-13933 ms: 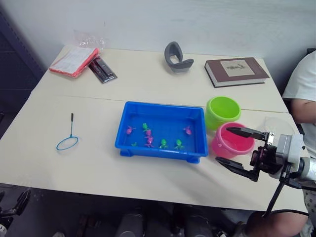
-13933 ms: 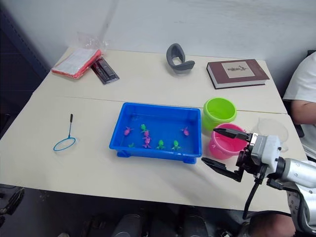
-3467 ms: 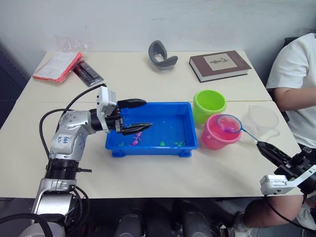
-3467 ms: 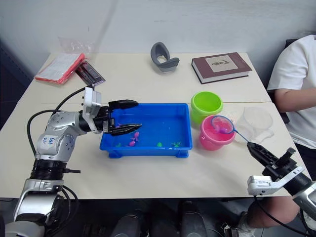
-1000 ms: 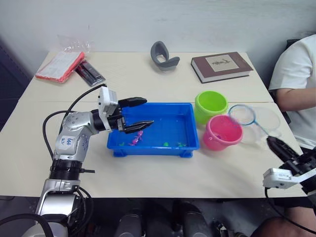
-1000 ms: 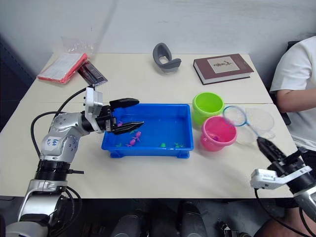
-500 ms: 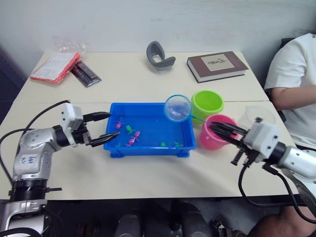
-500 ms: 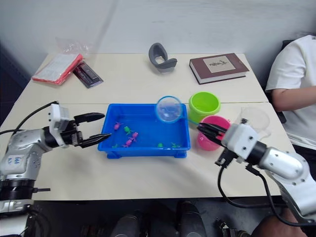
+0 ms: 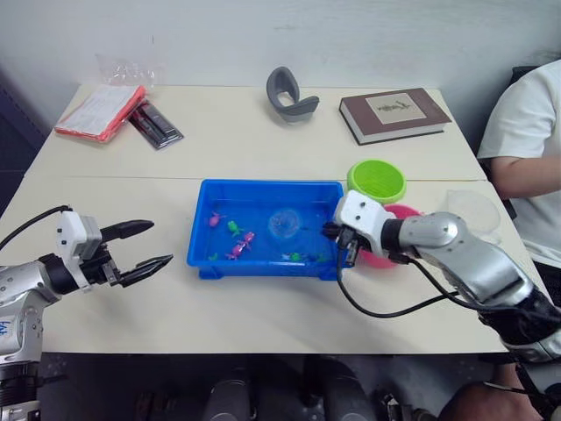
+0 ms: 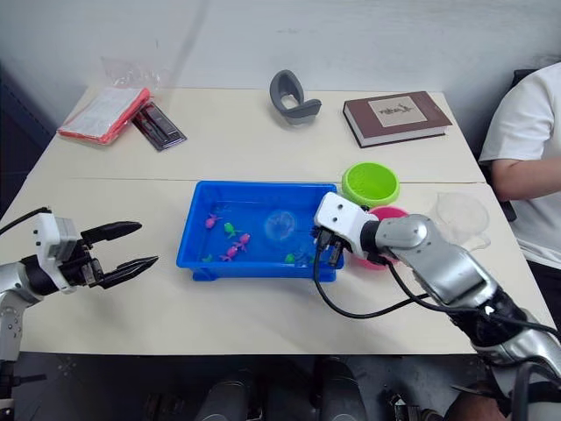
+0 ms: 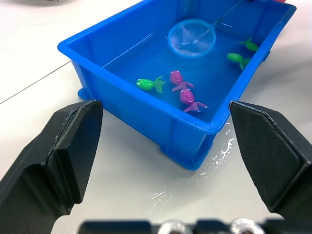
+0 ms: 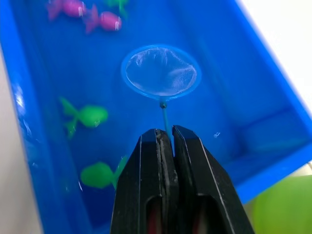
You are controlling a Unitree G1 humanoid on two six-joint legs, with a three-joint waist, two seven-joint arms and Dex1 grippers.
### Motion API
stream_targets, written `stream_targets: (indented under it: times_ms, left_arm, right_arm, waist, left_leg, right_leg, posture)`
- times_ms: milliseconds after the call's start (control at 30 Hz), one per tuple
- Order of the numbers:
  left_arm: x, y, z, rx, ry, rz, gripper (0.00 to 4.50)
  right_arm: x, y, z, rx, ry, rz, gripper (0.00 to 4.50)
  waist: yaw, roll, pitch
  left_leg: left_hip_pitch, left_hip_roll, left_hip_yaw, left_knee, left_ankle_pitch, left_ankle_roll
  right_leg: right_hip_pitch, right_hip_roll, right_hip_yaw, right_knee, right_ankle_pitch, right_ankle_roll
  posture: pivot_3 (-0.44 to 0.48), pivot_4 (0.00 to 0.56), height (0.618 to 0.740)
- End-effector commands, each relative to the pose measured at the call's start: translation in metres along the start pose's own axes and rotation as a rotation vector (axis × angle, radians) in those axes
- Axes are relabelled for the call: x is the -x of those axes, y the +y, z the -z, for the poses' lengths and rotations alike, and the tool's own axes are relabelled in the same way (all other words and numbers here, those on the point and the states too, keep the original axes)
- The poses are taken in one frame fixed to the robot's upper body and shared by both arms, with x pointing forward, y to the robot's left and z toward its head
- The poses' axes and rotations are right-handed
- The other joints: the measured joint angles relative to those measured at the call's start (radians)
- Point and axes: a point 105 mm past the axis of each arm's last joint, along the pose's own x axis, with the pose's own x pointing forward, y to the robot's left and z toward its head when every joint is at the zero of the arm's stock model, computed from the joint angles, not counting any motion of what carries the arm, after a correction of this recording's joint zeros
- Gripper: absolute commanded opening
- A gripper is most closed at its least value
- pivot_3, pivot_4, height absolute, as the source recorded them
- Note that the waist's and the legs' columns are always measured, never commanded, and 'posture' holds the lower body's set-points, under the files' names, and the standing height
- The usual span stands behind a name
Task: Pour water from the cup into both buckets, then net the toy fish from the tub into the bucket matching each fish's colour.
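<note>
Blue tub [image 9: 263,189] | book [image 9: 394,114], grey holder [image 9: 289,95] behind

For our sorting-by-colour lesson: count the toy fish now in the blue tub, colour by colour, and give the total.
In the tub:
pink fish: 3
green fish: 4
Total: 7

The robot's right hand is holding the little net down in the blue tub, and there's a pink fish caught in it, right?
Not quite. The right gripper does hold the net down in the tub, but its mesh is empty, as the right wrist view shows. The pink fish swim beside it.
</note>
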Motion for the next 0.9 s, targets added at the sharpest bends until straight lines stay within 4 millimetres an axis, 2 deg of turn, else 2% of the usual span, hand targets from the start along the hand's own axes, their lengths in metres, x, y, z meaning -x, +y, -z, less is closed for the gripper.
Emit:
stream_targets:
  times_ms: [33,300,467,733,900]
  left_arm:
    - [0.004,0.000,-0.013,-0.025,-0.008,0.004,4.44]
    - [0.007,-0.001,-0.014,-0.023,0.009,-0.008,4.44]
    - [0.006,-0.002,-0.013,-0.021,0.009,-0.011,4.44]
    - [0.003,-0.004,-0.012,-0.016,-0.001,-0.007,4.44]
    - [0.003,-0.003,-0.012,-0.019,-0.001,-0.003,4.44]
  right_arm:
    - [-0.002,-0.012,-0.013,0.081,-0.015,0.019,0.00]
    - [-0.020,0.000,-0.039,0.100,-0.090,-0.130,0.00]
    - [-0.021,-0.001,-0.038,0.132,-0.084,-0.139,0.00]
    - [-0.028,0.011,-0.036,0.074,-0.121,-0.168,0.00]
    - [-0.034,0.011,-0.034,0.183,-0.075,-0.155,0.00]
  waist:
    - [-0.001,0.000,0.000]
    - [-0.012,0.000,0.000]
    - [-0.018,0.000,0.000]
    - [-0.024,0.000,0.000]
    - [-0.024,0.000,0.000]
  left_leg:
    - [0.000,0.000,0.000,0.000,0.000,0.000]
    - [0.000,0.002,0.000,0.000,0.000,-0.001]
    - [0.000,0.001,0.000,0.000,0.000,-0.001]
    - [0.000,0.002,0.000,0.000,0.000,-0.001]
    - [0.000,0.001,0.000,0.000,0.000,-0.001]
  right_leg:
    - [0.000,0.000,0.000,0.000,0.000,0.000]
    - [0.000,0.001,-0.001,0.000,0.000,0.000]
    - [0.000,0.001,-0.002,0.001,0.000,0.000]
    - [0.000,0.000,-0.002,0.001,0.000,0.000]
    - [0.000,0.001,-0.001,0.001,0.000,0.000]
  posture:
    - [0.000,0.150,0.740]
    - [0.000,0.150,0.740]
    - [0.000,0.150,0.740]
    - [0.000,0.150,0.740]
    - [0.000,0.150,0.740]
